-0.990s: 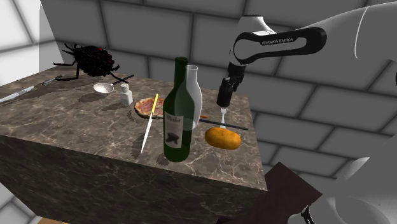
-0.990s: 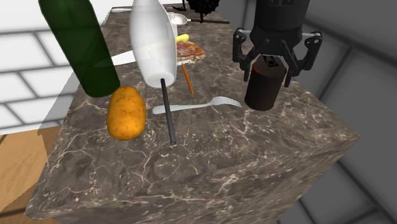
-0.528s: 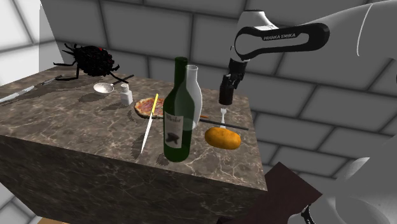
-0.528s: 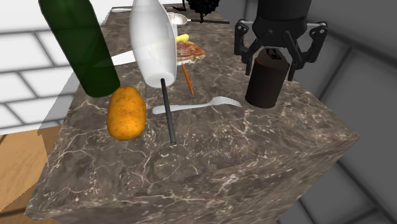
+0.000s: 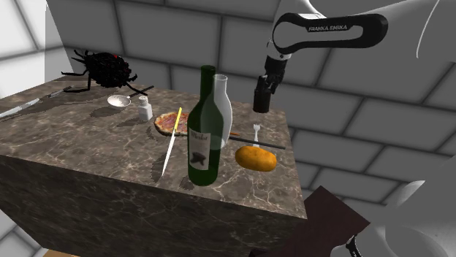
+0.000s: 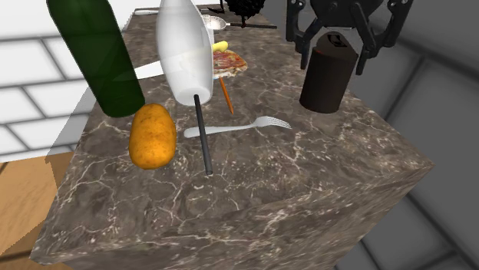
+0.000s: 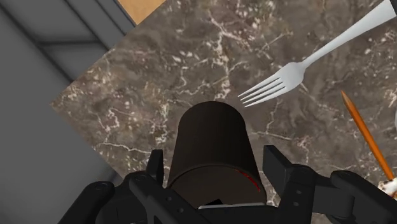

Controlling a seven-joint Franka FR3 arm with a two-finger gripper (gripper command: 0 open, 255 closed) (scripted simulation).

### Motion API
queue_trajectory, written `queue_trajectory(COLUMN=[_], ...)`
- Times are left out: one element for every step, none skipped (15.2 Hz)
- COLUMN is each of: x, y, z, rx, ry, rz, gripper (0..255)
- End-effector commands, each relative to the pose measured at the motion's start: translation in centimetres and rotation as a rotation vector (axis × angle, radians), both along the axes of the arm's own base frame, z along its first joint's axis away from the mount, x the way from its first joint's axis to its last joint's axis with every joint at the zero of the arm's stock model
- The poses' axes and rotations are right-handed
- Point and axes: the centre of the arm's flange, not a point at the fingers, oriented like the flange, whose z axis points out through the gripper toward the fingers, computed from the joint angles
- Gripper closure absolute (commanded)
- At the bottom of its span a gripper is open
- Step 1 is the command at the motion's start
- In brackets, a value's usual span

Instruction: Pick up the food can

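Note:
The food can (image 6: pixel 328 77) is a dark brown cylinder with a bit of red on its label. My black gripper (image 6: pixel 344 46) is shut on its upper part and holds it clear above the marble table (image 6: pixel 307 176). In the shoulder view the can (image 5: pixel 261 100) hangs under the hand (image 5: pixel 267 79), above the table's far right corner. From the wrist, the can (image 7: pixel 213 153) sits clasped between the two black fingers (image 7: pixel 154 167), with the tabletop well below it.
On the table lie a silver fork (image 6: pixel 238 128), a potato (image 6: pixel 151 136), a black rod (image 6: pixel 203 134), an orange pencil (image 6: pixel 225 95) and a pizza slice (image 5: pixel 168 121). A green wine bottle (image 5: pixel 203 131) and a white bottle (image 6: pixel 184 50) stand nearby. A black spider figure (image 5: pixel 106 67) stands at the far end.
The gripper has risen with the can in it. The can has gone from just above the table to well clear of it.

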Motion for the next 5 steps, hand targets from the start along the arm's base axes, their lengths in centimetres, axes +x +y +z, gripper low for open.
queue_trajectory(x=[0.0, 0.0, 0.0, 0.0, 0.0], y=[0.0, 0.0, 0.0, 0.0, 0.0], z=[1.2, 1.8, 2.3, 2.4, 2.4], rx=[0.0, 0.0, 0.0, 0.0, 0.0], ry=[0.0, 0.0, 0.0, 0.0, 0.0], rz=[0.0, 0.0, 0.0, 0.0, 0.0], gripper=[255, 255, 255, 255, 255])
